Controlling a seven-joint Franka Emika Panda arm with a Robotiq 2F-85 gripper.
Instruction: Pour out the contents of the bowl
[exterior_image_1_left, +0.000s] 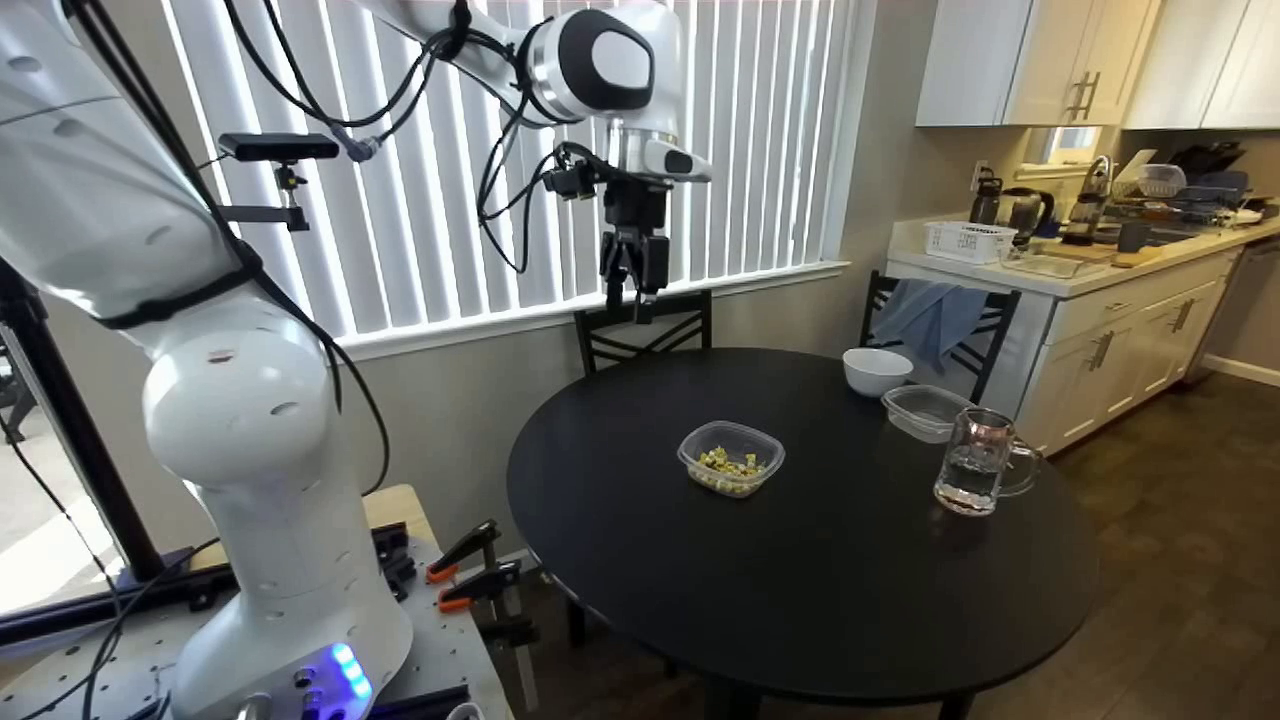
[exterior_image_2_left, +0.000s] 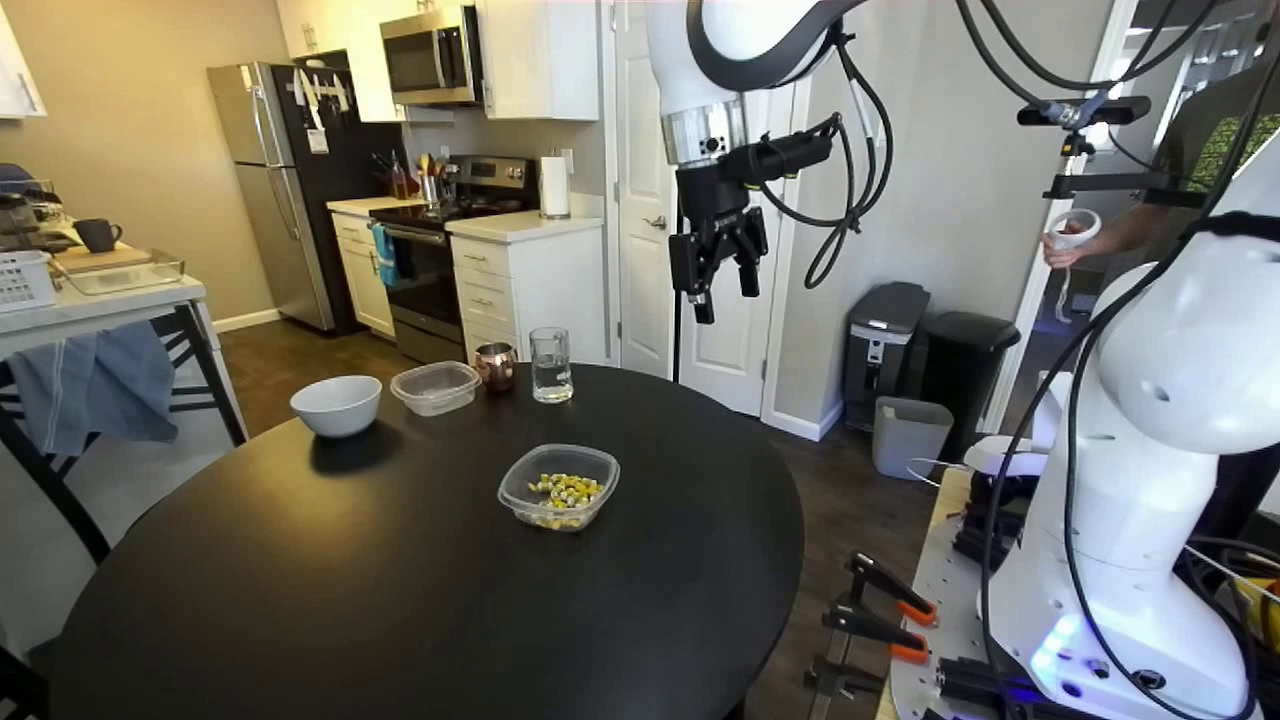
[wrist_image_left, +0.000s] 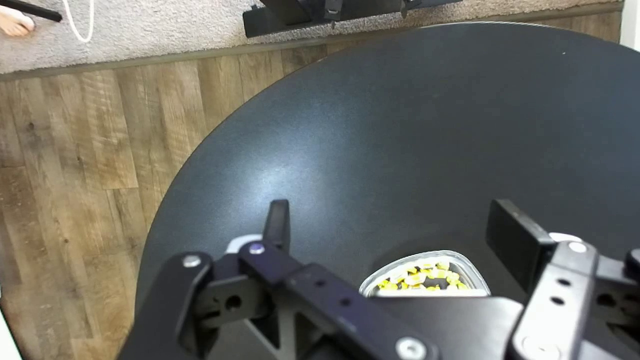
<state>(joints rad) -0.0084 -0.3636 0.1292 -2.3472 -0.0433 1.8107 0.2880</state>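
The bowl (exterior_image_1_left: 752, 438) is a small clear squarish container standing upright on the dark round table. It shows in both exterior views (exterior_image_2_left: 585, 460). The contents (exterior_image_1_left: 728, 463) are yellow and whitish bits heaped low inside it (exterior_image_2_left: 566, 490). In the wrist view the bowl (wrist_image_left: 472, 274) is at the lower middle, its near part hidden behind the gripper body, with some contents (wrist_image_left: 425, 276) showing. My gripper (exterior_image_1_left: 629, 305) hangs pointing down, well above the table and apart from the bowl. It also shows in an exterior view (exterior_image_2_left: 727, 300). In the wrist view its fingers (wrist_image_left: 390, 210) are wide apart with nothing between them.
On the table (exterior_image_1_left: 620, 520) stand a white bowl (exterior_image_1_left: 877, 372), another clear container (exterior_image_1_left: 925, 412), a glass mug with clear liquid (exterior_image_1_left: 970, 470) and a copper mug (exterior_image_2_left: 496, 366). Chairs (exterior_image_1_left: 650, 335) stand at the table's edge. A person (exterior_image_2_left: 1150, 230) is behind the arm.
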